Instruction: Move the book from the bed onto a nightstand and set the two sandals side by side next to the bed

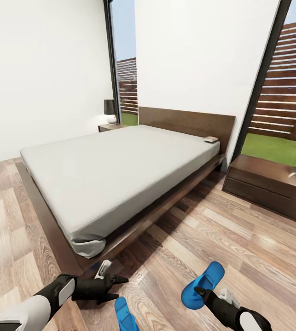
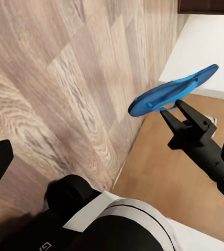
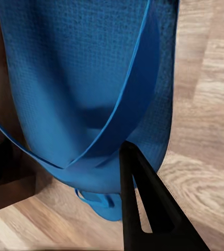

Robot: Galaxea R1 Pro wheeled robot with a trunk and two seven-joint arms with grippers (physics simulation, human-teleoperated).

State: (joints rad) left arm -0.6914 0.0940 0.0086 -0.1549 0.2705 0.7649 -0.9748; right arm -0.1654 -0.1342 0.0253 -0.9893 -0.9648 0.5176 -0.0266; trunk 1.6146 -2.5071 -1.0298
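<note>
Down by the bed's foot corner, the right hand [image 1: 202,291] is closed on a bright blue flip-flop sandal [image 1: 204,284], lifted off the brown plank floor [image 1: 240,248]. The second blue sandal [image 1: 124,314] lies below the left hand [image 1: 119,284], which is spread and empty. Best lower the held one level, parallel and close beside its mate. The small book [image 1: 210,139] waits at the grey mattress's head corner.

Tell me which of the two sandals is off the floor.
The sandal held up by the right pincer, which grips its strap. The other sandal lies on the floor near the left pincer.
</note>
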